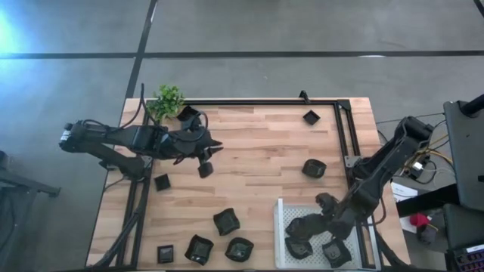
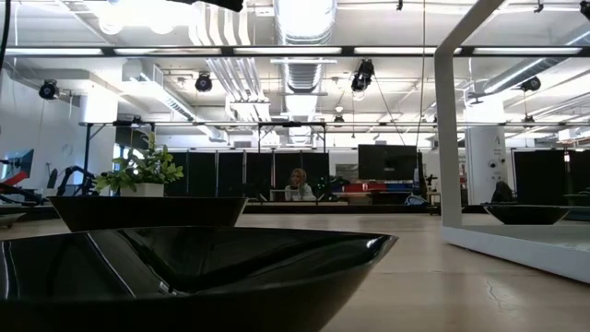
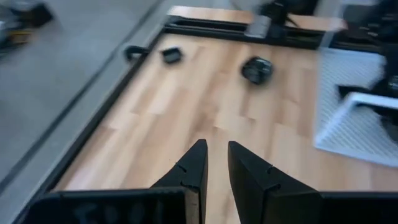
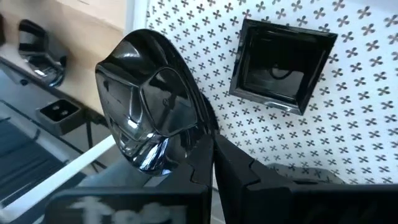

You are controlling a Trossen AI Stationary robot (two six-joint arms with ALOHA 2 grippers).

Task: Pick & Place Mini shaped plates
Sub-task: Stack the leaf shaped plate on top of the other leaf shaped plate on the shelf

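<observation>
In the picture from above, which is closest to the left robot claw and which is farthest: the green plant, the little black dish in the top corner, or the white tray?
Measured from the left gripper, in the high view:
1. The green plant, at the table's far left corner, just beyond the gripper.
2. The small square dish, near the far right corner.
3. The white tray, at the near right, where the right gripper works.
</observation>
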